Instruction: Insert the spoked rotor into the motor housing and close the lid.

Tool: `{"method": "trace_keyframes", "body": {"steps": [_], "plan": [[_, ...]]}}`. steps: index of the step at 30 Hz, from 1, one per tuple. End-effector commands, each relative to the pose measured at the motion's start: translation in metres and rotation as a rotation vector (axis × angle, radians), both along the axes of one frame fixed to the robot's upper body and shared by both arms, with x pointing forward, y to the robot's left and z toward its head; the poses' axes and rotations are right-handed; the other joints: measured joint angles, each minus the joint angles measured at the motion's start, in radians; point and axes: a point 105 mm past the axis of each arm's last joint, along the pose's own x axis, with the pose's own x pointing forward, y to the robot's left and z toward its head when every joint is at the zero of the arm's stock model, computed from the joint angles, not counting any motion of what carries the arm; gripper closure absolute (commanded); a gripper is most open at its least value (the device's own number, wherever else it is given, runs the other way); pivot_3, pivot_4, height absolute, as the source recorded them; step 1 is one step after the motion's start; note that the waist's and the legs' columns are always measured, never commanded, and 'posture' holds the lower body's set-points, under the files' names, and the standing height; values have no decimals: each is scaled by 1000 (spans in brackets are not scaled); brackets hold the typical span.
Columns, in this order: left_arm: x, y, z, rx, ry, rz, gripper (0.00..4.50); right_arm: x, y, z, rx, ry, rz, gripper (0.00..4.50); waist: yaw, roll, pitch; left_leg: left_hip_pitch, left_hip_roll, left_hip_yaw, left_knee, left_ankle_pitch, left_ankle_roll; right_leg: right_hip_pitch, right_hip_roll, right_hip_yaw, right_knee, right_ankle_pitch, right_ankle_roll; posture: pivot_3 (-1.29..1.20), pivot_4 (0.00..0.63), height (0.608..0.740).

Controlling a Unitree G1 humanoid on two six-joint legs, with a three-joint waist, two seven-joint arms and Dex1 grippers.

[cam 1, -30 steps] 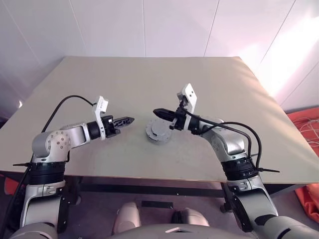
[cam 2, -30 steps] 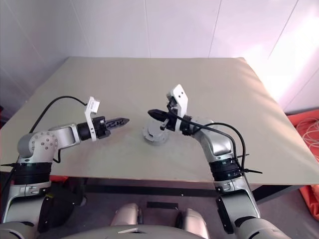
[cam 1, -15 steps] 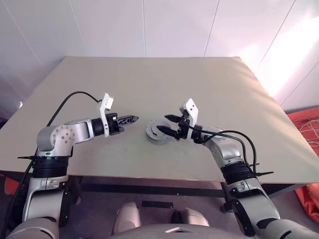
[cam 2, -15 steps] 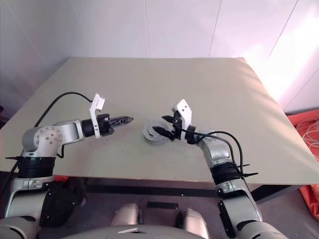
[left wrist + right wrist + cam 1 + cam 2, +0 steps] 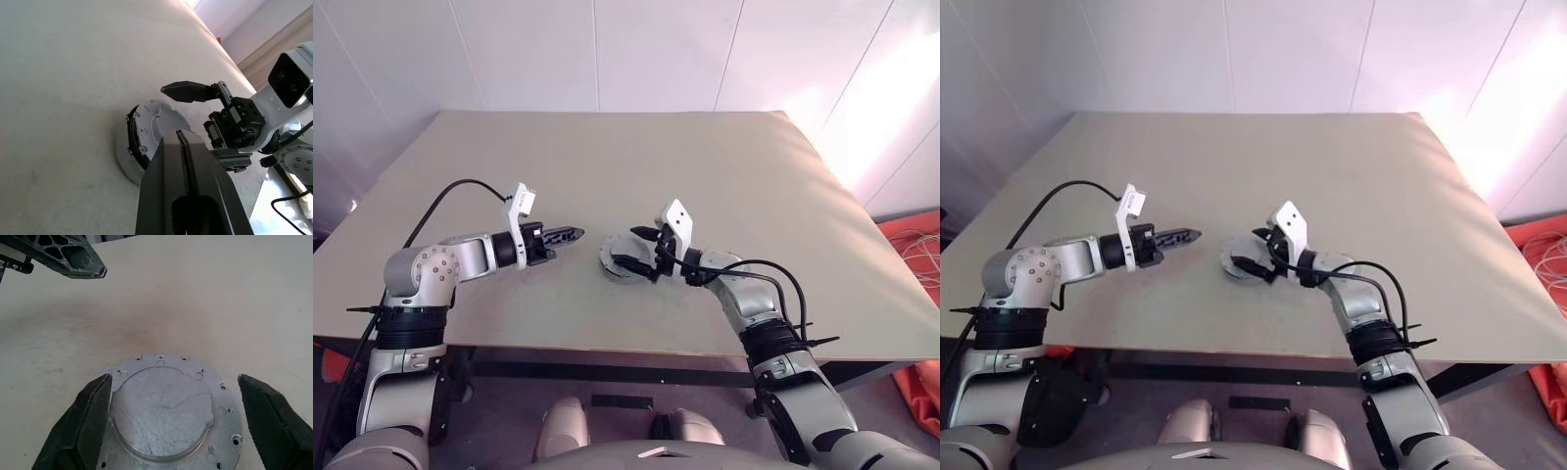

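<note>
The motor housing sits on the beige desk near its near edge, roughly midway between the two arms, its flat silvery face up. The right gripper is low at the housing's right side with its fingers spread wide, one on either side of the round body and not clamped on it. The left gripper hovers just left of the housing, fingers pressed together, holding nothing.

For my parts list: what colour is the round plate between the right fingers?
Pale silvery grey plate, clearest in the right wrist view.
</note>
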Motion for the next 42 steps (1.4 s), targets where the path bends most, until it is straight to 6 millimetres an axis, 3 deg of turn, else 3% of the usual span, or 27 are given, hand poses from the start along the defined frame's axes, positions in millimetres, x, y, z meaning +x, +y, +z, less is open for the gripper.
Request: {"method": "trace_keyframes", "body": {"steps": [1, 10, 25, 30, 38, 42], "plan": [[4, 6, 9, 3, -36, 23, 4500, 4, 2, 11, -6, -50, 7, 21, 0, 0, 0, 0, 0, 0, 0, 0, 0, 0, 0, 0, 0, 0, 0, 0, 0, 740], [6, 9, 8, 16, -38, 42, 4500, -4, 6, -6, -53, -14, 39, 21, -1, 0, 0, 1, 0, 0, 0, 0, 1, 1, 0, 0, 0, 0, 0, 0, 0, 740], [5, 12, 8, 21, -36, 55, 4500, -6, 12, -4, -77, -65, 61, 21, -1, 0, 0, 2, 0, 0, 0, 0, 1, 2, 0, 0, 0, 0, 0, 0, 0, 740], [6, 12, 8, 18, -38, 57, 4500, -1, 13, -6, -90, -74, 52, 1391, -3, 0, 0, 3, 0, 0, 0, 0, 1, 2, 0, 0, 0, 0, 0, 0, 0, 740], [0, 15, -5, 144, -107, 42, 4500, 11, 20, 16, -6, -88, 11, 1395, -8, 0, 0, 3, 0, 0, 0, 0, 0, 2, 0, 0, 0, 0, 0, 0, 0, 740], [0, 19, -5, 140, -106, 52, 4500, 10, 23, 16, -17, -96, 23, 1395, -14, 0, 0, 3, 0, 0, 0, 0, 0, 2, 0, 0, 0, 0, 0, 0, 0, 740]]}}
